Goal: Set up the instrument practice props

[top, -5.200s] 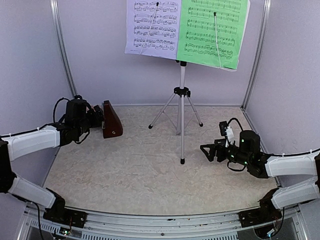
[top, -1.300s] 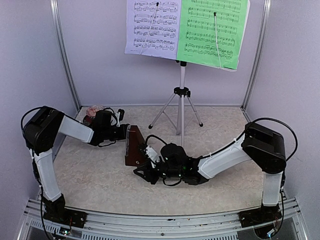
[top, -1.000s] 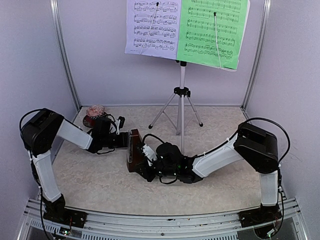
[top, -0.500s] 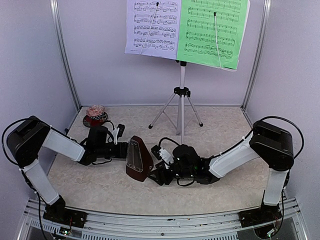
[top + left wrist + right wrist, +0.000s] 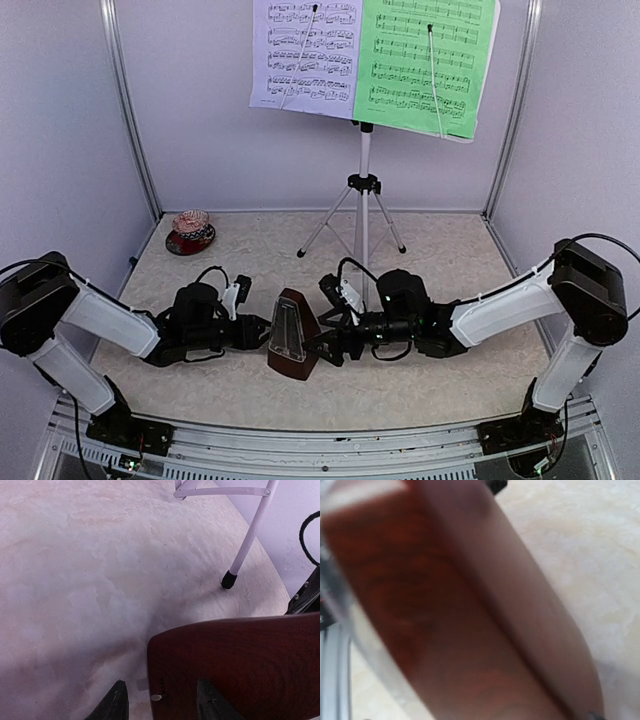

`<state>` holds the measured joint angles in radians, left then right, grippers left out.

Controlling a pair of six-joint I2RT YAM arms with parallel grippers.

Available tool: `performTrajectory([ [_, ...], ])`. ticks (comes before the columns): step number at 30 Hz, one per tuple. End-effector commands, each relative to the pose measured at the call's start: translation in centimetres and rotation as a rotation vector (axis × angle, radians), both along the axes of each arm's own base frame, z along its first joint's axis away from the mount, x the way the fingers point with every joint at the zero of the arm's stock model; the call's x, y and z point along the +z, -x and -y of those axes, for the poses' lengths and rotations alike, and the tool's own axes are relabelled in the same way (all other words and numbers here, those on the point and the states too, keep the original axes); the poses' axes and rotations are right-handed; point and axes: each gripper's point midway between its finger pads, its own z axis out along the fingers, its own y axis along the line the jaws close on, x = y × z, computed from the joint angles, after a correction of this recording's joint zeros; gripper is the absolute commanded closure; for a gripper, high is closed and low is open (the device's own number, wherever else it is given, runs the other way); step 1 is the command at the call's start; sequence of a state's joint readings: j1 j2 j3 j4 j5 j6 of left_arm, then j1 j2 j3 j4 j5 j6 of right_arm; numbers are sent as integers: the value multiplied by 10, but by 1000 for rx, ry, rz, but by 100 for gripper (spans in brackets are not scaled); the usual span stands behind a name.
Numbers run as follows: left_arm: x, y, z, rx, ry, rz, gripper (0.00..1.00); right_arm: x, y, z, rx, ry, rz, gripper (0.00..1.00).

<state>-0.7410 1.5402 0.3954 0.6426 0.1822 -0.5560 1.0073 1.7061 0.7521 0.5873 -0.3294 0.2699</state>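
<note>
Pale marbled tabletop (image 5: pixel 450 250) carries the brown pyramid metronome (image 5: pixel 292 345) upright at lower centre, between our left gripper (image 5: pixel 258 328), fingers (image 5: pixel 116 702) apart, and right gripper (image 5: pixel 325 335), grip untellable; we judge placement underway, needing clean release.

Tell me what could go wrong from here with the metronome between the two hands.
1. The metronome stands tall and narrow between the left hand and the right hand. An uneven push from either side could tip it.
2. The music stand has its front leg close behind the metronome, and the right arm lies beside that leg. A careless sweep might jolt the stand.
</note>
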Motion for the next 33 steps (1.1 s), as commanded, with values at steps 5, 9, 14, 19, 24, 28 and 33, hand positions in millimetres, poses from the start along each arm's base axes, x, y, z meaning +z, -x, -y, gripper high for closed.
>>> performTrajectory([
  [5,-4,29,8,18,74,-14,55,12,4,23,-66,5,-41,11],
  [9,-2,45,23,-30,67,9,55,24,3,25,-94,-21,-73,8],
  [14,3,62,39,-83,69,42,55,47,9,29,-137,-65,-101,0],
  [19,0,83,66,-195,30,80,53,57,22,26,-142,-65,-91,0],
  [24,-6,98,90,-269,-11,125,51,56,30,21,-152,-37,-75,0],
  [28,-3,97,85,-250,-11,149,48,54,21,22,-221,10,-49,0],
  [33,4,90,46,-168,-81,260,31,54,12,24,-275,41,-24,0],
])
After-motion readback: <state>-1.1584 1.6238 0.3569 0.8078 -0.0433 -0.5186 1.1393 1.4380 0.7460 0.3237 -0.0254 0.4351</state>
